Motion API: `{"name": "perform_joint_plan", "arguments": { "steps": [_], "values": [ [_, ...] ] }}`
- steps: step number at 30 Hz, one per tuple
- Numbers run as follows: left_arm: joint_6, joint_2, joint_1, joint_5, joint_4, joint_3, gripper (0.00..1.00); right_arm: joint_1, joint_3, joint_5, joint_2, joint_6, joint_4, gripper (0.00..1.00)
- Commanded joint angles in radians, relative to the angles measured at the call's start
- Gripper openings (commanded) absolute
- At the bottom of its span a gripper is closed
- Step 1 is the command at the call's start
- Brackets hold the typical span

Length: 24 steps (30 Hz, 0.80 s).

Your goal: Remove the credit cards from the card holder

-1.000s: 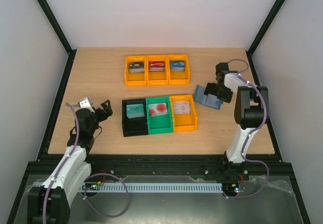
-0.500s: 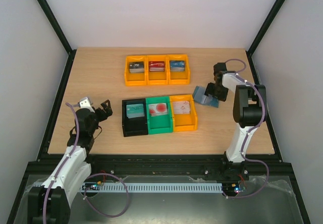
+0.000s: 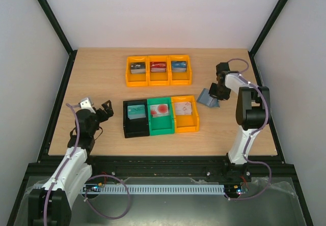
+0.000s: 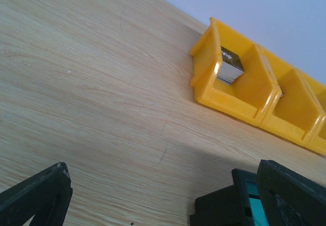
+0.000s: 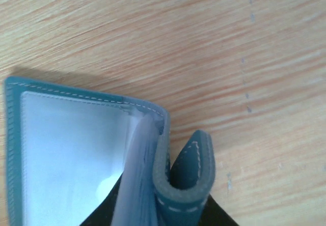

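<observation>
We have the slate-blue bifold card holder [image 3: 208, 99] spread on the table with our right hand [image 3: 216, 90] pinching its fold, readying card removal; left hand [image 3: 105, 108] gapes wide.

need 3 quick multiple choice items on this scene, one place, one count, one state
1. Where is the wallet? A) in the black bin B) on the table right of the near bins C) by the left arm
2. How many orange bins? A) two B) four C) six
3. The left fingers are A) open, empty B) shut on a card C) shut on the wallet
Key: 1 B, it lies past the near orange bin; 2 B, three far, one near; 3 A, spread apart, gripping nothing.
</observation>
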Motion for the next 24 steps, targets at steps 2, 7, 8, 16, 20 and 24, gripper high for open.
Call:
{"name": "perform_joint_plan", "arguments": {
  "steps": [2,7,8,16,20,24],
  "values": [
    [0.024,-0.015,0.012,0.097,0.084,0.07,1.0,-0.003,0.081,-0.057,-0.126,-0.031,-0.102,0.03],
    [0.044,-0.003,0.009,0.289,0.19,0.15,1.0,0.009,0.157,-0.187,-0.231,-0.084,-0.135,0.02],
    [0.045,0.0,0.004,0.324,0.209,0.168,1.0,0.017,0.174,-0.215,-0.251,-0.09,-0.137,0.02],
    [0.07,0.068,-0.12,0.598,0.271,0.34,1.0,0.271,0.276,-0.414,-0.428,-0.091,-0.009,0.02],
    [0.084,0.106,-0.229,0.756,0.241,0.404,1.0,0.473,0.245,-0.413,-0.497,-0.092,0.15,0.02],
    [0.06,0.133,-0.264,0.761,0.236,0.437,1.0,0.615,0.159,-0.389,-0.548,-0.084,0.316,0.02]
  ]
}}
